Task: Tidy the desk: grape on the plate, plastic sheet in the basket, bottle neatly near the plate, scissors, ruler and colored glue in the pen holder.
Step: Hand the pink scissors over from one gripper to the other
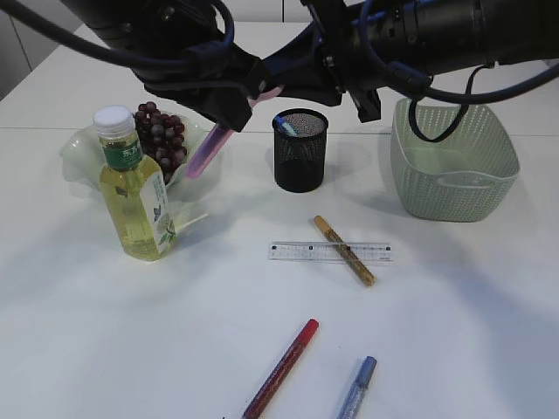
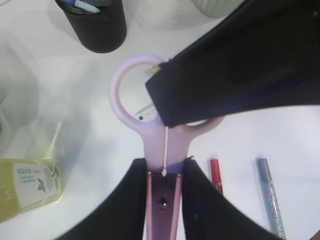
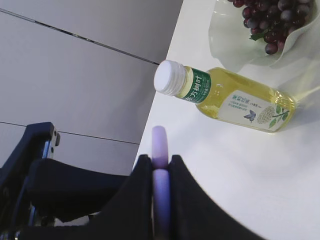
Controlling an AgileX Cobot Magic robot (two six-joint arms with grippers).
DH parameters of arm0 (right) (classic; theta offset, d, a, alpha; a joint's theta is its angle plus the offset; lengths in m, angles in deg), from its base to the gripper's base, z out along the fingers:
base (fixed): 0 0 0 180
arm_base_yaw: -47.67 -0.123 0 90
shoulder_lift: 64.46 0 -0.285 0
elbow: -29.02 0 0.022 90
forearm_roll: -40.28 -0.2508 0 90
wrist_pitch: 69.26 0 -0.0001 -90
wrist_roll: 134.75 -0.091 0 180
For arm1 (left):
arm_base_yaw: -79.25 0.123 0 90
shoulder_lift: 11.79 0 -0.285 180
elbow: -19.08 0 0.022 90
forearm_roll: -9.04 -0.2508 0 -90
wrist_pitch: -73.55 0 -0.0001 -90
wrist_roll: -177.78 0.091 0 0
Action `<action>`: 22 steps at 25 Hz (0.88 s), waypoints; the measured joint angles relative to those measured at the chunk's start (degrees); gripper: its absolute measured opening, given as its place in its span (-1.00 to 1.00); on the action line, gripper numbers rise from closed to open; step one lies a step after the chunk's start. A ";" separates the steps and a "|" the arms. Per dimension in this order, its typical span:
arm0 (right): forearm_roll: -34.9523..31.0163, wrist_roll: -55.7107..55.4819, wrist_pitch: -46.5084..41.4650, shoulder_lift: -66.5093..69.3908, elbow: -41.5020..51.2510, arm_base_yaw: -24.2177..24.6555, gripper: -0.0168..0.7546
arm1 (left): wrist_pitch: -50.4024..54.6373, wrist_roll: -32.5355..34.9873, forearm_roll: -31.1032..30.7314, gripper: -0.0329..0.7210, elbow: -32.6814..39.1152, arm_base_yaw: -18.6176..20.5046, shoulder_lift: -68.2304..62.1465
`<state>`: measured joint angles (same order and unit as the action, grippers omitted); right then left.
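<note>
Both arms meet above the white worktop (image 1: 454,349), left of the black mesh pen holder (image 1: 300,150). Left gripper (image 2: 164,192) pinches the pink-lilac plastic-handled scissors (image 2: 145,125) at the pivot; handle loops point away. Right gripper (image 3: 160,187) is pressed onto one lilac handle loop, so scissors are held by both, in the air. Purple grapes (image 1: 161,138) sit on the pale green wavy plate (image 1: 79,153), w/ green-tea bottle (image 1: 135,192) upright beside it. Clear ruler (image 1: 330,252) and gold glitter glue pen (image 1: 344,250) lie crossed mid-worktop; red (image 1: 281,369) and blue (image 1: 357,388) glue pens nearer the front. Green woven basket (image 1: 454,161) at right.
</note>
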<state>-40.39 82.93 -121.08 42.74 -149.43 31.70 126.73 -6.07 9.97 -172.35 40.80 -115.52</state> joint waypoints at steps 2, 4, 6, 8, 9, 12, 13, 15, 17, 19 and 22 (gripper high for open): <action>0.00 0.00 0.00 0.00 0.00 0.00 -0.82 | 0.00 0.00 0.00 -0.54 0.00 0.00 0.00; 0.00 0.00 0.00 0.00 0.00 0.00 -0.82 | 0.00 0.00 -0.12 -0.54 0.00 0.00 0.00; 0.00 0.00 0.00 0.00 0.00 0.00 -0.82 | 0.00 0.00 -0.50 -0.51 0.00 0.00 0.00; 0.00 0.00 0.00 0.00 0.00 0.00 -0.82 | 0.00 0.00 -0.93 -0.39 0.00 0.00 0.00; -0.12 0.00 -0.13 0.00 0.00 0.00 -0.82 | -0.13 0.00 -0.93 -0.28 0.00 0.00 0.00; -0.25 0.00 -0.48 0.00 0.00 0.00 -0.83 | -0.24 0.00 -0.93 0.25 0.00 0.00 0.00; -0.25 0.00 -0.48 0.00 0.00 0.00 -0.83 | -0.24 0.00 -0.93 0.39 0.00 0.00 0.00; -0.25 0.00 -0.48 0.00 0.00 0.00 -0.83 | -0.24 0.00 -0.93 0.62 0.00 0.00 0.00; -0.25 0.00 0.05 0.00 0.00 0.00 -0.83 | -0.24 0.00 -0.93 0.70 0.00 0.00 0.10; -0.25 0.12 0.80 0.00 0.00 0.00 -0.83 | 0.02 0.00 -0.93 0.70 0.00 0.00 0.34; -0.35 0.40 3.00 0.00 0.00 0.00 -0.83 | 2.03 0.00 -0.93 0.59 0.00 0.00 1.62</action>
<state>-40.74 83.33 -118.08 42.74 -149.43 31.70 128.76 -6.07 9.04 -172.35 40.80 -113.91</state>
